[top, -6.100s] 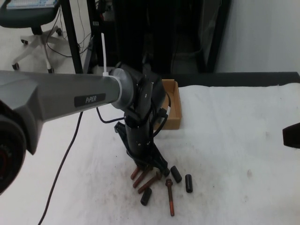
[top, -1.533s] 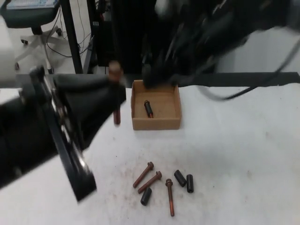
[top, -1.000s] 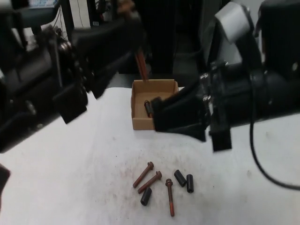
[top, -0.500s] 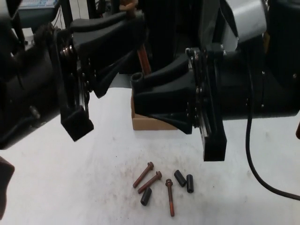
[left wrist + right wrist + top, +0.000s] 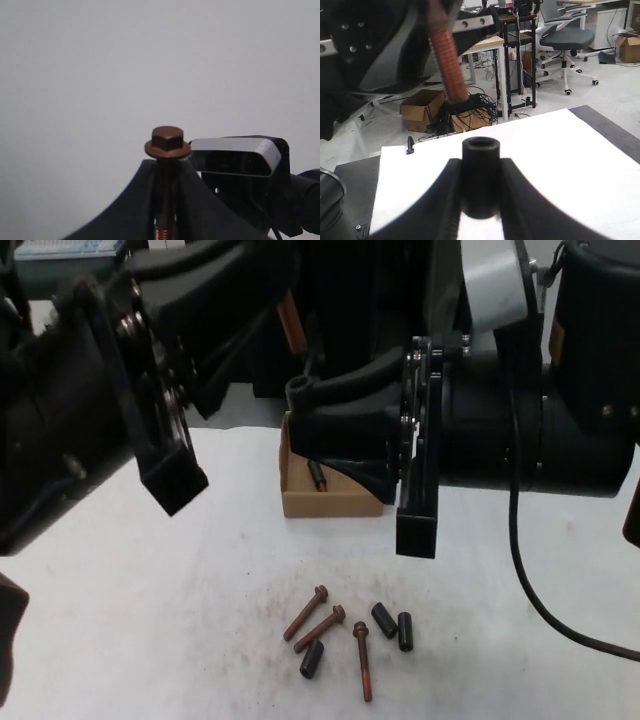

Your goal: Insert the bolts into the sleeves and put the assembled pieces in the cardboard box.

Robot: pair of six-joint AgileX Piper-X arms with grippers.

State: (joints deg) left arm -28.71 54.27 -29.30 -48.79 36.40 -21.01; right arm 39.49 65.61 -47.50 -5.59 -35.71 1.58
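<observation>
White cloth covers the table (image 5: 540,640), with three loose bolts (image 5: 306,612) and three loose sleeves (image 5: 403,630) lying near. Raised above it, the left gripper (image 5: 165,172) pinches a hex-headed, threaded coppery bolt (image 5: 167,142), and the right gripper (image 5: 481,172) clamps a smooth black tubular sleeve (image 5: 480,150), bore facing the bolt's tip, likely lined up for insertion. Farther off, the cardboard box (image 5: 330,506) holds one assembled piece (image 5: 317,476).
</observation>
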